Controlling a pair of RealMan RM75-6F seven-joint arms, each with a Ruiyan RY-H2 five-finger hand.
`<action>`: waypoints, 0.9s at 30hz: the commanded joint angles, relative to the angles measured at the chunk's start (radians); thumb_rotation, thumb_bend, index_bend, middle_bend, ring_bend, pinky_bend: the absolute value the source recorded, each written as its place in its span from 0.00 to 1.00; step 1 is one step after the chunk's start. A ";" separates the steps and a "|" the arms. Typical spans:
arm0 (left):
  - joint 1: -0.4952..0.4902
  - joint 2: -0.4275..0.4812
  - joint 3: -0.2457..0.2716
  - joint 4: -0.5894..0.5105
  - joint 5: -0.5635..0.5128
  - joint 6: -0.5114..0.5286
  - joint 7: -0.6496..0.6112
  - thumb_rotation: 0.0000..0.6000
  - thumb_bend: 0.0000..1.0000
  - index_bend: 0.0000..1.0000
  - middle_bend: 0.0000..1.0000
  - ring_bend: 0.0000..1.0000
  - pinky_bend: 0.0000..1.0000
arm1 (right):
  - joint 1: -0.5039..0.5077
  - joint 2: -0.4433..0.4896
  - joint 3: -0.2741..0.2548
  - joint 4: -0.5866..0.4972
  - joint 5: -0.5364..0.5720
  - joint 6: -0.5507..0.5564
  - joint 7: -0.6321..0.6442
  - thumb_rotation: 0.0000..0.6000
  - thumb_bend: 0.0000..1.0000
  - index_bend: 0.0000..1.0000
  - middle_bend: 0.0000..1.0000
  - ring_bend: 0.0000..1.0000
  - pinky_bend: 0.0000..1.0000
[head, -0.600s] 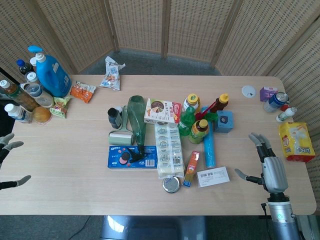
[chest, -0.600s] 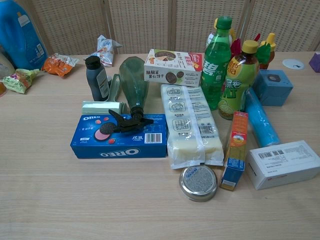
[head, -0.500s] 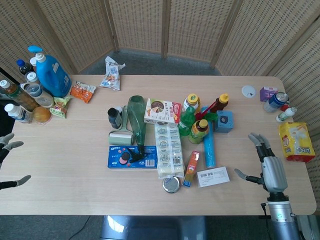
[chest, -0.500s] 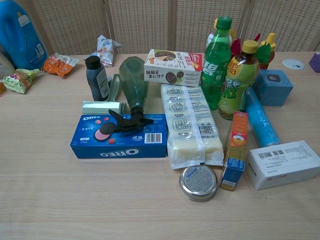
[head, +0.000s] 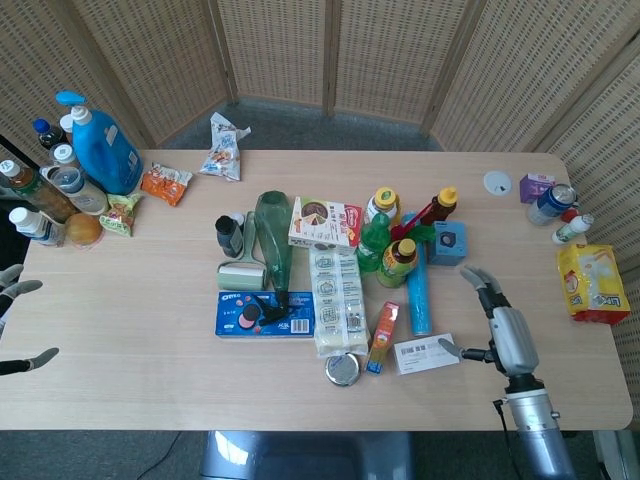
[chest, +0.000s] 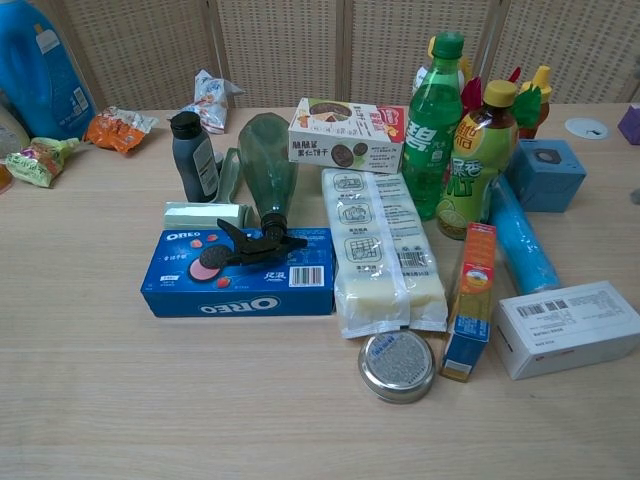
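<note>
Fingers of our right hand (head: 497, 330) are spread and hold nothing; the thumb tip sits just beside the white rectangular cardboard box with a barcode label (head: 425, 353). We judge the reach best done low and square to the box's long side, clear of the blue plastic roll (head: 417, 296). Our left hand (head: 15, 320) shows spread at the table (head: 130, 330) edge, holding nothing.

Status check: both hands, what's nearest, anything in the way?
Right hand open, holding nothing, beside the white barcode box. Left hand open at the table edge. Blue roll lies just beyond the box.
</note>
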 joint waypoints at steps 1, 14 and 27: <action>-0.001 -0.001 -0.001 0.000 -0.002 -0.001 0.002 1.00 0.00 0.22 0.00 0.00 0.00 | 0.059 -0.045 0.042 0.010 0.074 -0.085 0.007 1.00 0.00 0.00 0.00 0.00 0.19; -0.010 -0.016 -0.008 0.016 -0.016 -0.014 0.001 1.00 0.00 0.22 0.00 0.00 0.00 | 0.163 -0.158 0.120 0.106 0.280 -0.245 -0.028 1.00 0.00 0.00 0.00 0.00 0.19; -0.014 -0.022 -0.010 0.015 -0.025 -0.023 0.012 1.00 0.00 0.22 0.00 0.00 0.00 | 0.211 -0.238 0.137 0.181 0.361 -0.318 -0.034 1.00 0.00 0.00 0.00 0.00 0.19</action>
